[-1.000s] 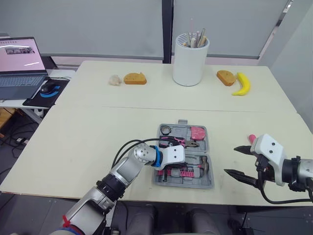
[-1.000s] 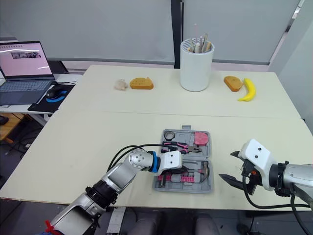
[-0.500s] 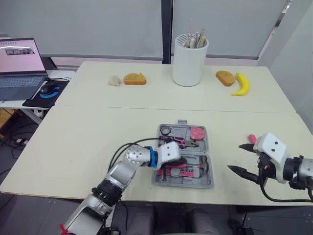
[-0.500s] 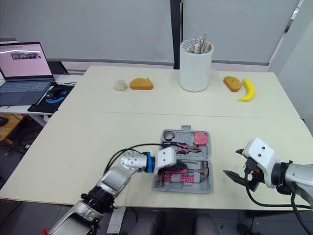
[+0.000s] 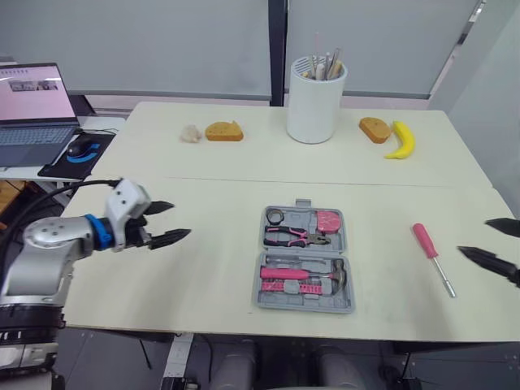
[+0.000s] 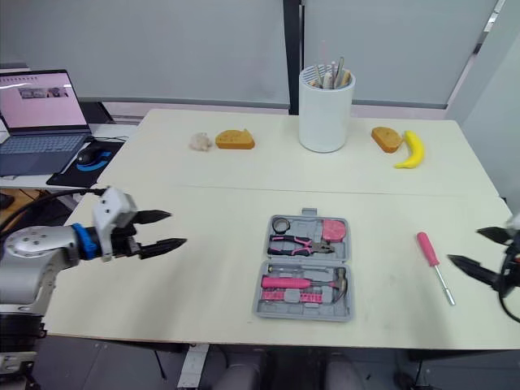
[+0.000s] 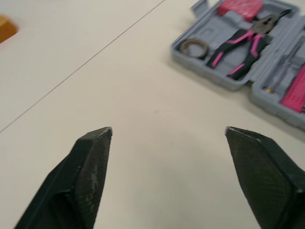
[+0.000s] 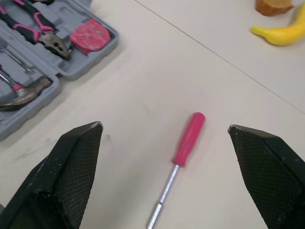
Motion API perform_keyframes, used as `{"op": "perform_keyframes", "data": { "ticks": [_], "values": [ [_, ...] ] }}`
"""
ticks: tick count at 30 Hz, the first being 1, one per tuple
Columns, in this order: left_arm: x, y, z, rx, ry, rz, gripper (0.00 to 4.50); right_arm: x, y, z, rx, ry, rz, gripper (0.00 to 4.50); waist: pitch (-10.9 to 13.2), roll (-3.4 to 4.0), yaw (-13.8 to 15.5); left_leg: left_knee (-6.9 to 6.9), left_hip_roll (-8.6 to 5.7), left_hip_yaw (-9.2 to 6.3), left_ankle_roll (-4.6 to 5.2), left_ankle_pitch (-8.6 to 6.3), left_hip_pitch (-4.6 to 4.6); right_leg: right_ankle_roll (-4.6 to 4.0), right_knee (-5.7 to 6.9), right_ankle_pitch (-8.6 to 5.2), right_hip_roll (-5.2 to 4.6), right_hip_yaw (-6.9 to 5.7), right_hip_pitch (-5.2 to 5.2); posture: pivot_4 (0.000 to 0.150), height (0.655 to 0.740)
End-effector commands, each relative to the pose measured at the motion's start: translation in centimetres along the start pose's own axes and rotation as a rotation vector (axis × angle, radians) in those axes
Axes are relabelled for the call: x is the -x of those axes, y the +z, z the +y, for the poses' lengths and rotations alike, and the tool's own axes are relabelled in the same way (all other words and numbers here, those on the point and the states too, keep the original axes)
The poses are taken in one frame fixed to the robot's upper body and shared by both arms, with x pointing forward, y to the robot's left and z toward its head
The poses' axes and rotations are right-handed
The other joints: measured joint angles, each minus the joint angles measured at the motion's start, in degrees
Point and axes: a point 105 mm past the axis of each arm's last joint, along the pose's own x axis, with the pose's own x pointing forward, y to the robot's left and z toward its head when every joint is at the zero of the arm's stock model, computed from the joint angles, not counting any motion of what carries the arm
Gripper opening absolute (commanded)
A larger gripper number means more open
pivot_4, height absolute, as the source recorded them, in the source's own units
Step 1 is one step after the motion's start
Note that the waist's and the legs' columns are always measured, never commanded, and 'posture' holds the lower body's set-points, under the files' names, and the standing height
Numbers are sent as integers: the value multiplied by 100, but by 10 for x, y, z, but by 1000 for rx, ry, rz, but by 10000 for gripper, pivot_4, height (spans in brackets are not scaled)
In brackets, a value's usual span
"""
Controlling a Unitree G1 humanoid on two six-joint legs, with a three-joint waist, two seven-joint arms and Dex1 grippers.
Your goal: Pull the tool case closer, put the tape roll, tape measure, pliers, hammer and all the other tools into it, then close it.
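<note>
Now, eye views: left gripper [image 5: 179, 219], jaws wide and empty, has drawn back from over the tool case [image 5: 304, 307], which lies well beyond its fingertips. The right gripper [image 5: 475, 236], also wide and empty, has retreated too, baring one screwdriver [image 5: 433, 258] on the bench [image 5: 211, 276] between it and the case. Judged: one tool outstanding, lid unclosed. Left wrist view, ahead of that gripper, in the case: tape roll [image 7: 193, 46], one; pliers [image 7: 243, 45], one; tape measure [image 7: 239, 7], one. Right wrist view: screwdriver just ahead, centred between the fingers; hammer [image 8: 24, 93], one, cased.
</note>
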Motion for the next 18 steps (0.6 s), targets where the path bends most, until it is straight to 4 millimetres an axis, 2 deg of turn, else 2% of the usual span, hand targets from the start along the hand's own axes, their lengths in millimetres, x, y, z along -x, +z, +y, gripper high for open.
{"op": "perform_keyframes", "data": {
  "ticks": [1,4,7,10,13,15,18],
  "values": [
    [22,-6,16,-2,80,3,44864,18,-10,-19,5,-51,22,45000,0,0,0,0,-1,1,0,0,0,0,0,0,-2,2,-1,1500,7400],
    [33,-18,23,16,121,26,44864,23,-21,-24,-15,-50,50,45000,0,0,-18,-5,0,6,0,-1,-6,-2,0,-1,-4,6,-14,1500,7400],
    [40,-24,23,36,121,46,44864,19,-19,-21,-31,-35,27,45000,0,1,-27,-6,4,7,-1,-1,-6,-4,2,-2,-6,6,-17,1500,7400],
    [36,-23,19,36,104,53,44864,8,-19,-13,-45,-9,14,45000,-1,3,-36,-9,7,8,-2,-1,-6,-8,2,-4,-6,6,-20,1500,7400],
    [32,-19,19,32,119,36,44864,4,-24,-15,-51,-40,29,45000,0,3,-27,-8,9,7,-2,-1,-8,-9,2,-4,-5,4,-22,1500,7400],
    [29,-11,20,15,119,9,44864,3,-25,-15,-47,-45,37,45000,0,4,-23,-8,6,9,-2,-1,-9,-9,2,-4,-9,6,-22,1500,7400],
    [18,23,19,-38,107,-118,44864,-2,-23,-14,-57,-51,20,45000,0,3,14,-7,4,6,-2,-1,-9,-8,2,-4,-9,3,-22,1500,7400]
  ]
}}
